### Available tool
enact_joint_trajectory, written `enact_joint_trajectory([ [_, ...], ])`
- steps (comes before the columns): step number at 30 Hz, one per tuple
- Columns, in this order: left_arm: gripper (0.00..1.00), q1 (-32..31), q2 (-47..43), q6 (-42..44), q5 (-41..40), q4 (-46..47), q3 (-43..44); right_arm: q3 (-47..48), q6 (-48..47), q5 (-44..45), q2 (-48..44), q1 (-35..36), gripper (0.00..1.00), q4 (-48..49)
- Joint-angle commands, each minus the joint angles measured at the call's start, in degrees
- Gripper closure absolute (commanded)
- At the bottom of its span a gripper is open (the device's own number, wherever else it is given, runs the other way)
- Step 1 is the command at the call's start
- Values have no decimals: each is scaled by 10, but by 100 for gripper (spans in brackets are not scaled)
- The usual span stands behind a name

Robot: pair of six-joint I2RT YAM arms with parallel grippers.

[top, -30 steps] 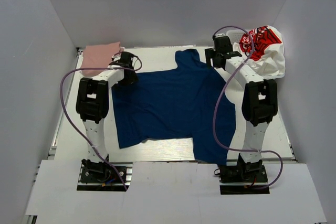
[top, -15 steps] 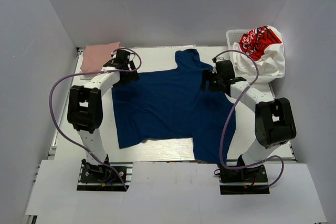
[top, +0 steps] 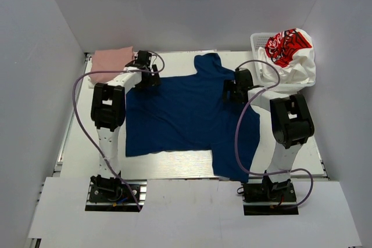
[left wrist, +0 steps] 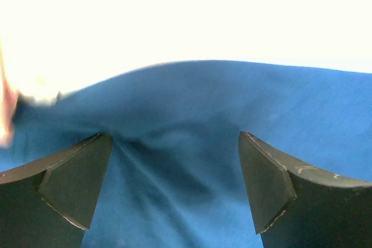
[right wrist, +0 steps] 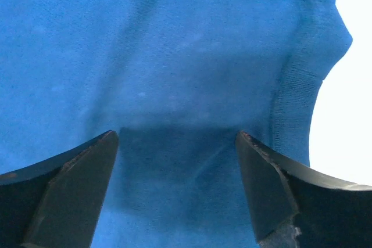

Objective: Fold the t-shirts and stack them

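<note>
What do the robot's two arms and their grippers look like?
Both the left arm and right arm are white tubes with chunky black joint blocks. A thin purple cable loops alongside each. The left gripper and right gripper have plain dark wedge-shaped fingers, with no markings visible.

Lab robot cell: plain grey walls (top: 174, 10) enclosing table (top: 174, 166).

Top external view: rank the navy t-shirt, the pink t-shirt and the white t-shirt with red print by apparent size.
1. navy t-shirt, spread flat
2. white t-shirt with red print, bunched over the basket
3. pink t-shirt, folded and partly covered, so its gap to second is unsure
</note>
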Motion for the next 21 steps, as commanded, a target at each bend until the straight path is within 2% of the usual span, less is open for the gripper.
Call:
enact_joint_trajectory([
  [1, 0, -1, 54, 23, 25, -21, 77, 22, 45, 32, 43, -19, 14, -38],
  [3, 0, -1, 99, 28, 25, -41, 116, 30, 60, 46, 44, -26, 10, -52],
  [7, 0, -1, 154, 40, 42, -73, 213, 49, 67, 66, 42, -47, 10, -79],
  [11, 0, -1, 127, 46, 92, -56, 198, 68, 11, 28, 9, -42, 10, -79],
  [14, 0, -6, 73, 46, 105, -41, 147, 70, -33, -8, -35, -27, 10, -60],
  [17, 0, -6, -32, 46, 105, -25, 81, 48, -65, -4, -113, -1, 10, -38],
  [18, 0, -6, -99, 38, 99, -19, 30, 29, -77, 1, -130, 5, 10, -25],
  [20, 0, -6, -179, 15, 83, -4, -45, -8, -77, 31, -199, 28, 10, -21],
  [21, 0, -6, -220, 2, 74, 13, -134, -36, -67, 38, -217, 37, 10, -21],
])
